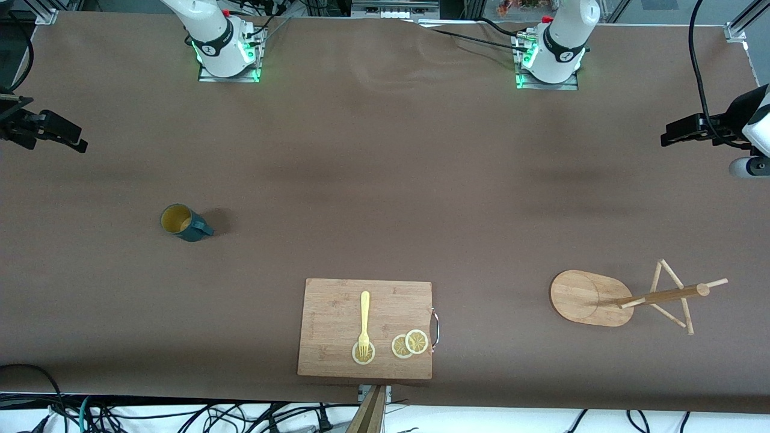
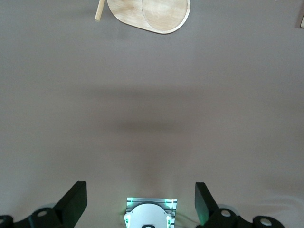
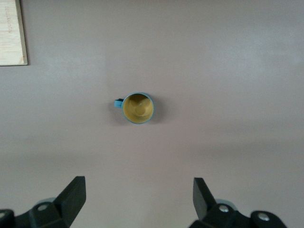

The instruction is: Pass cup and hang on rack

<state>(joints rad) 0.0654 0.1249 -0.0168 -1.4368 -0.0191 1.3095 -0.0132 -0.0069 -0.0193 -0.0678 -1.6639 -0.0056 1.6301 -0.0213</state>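
Observation:
The dark teal cup (image 1: pixel 183 222) with a yellow inside stands upright on the brown table toward the right arm's end. It also shows in the right wrist view (image 3: pixel 138 108), alone on bare table. The bamboo rack (image 1: pixel 637 297) stands on its oval base (image 1: pixel 583 296) toward the left arm's end. Its base shows in the left wrist view (image 2: pixel 152 12). My right gripper (image 1: pixel 60 133) is open and empty, high over the table's edge at its own end, apart from the cup; its jaws (image 3: pixel 138 197) stand wide. My left gripper (image 1: pixel 683 132) is open and empty, high over its own end (image 2: pixel 141 199).
A wooden cutting board (image 1: pixel 334 300) lies near the table's front edge, between cup and rack. On it lie a yellow fork (image 1: pixel 364 319) and lemon slices (image 1: pixel 409 344). A board corner shows in the right wrist view (image 3: pixel 10 33). Cables run along the front edge.

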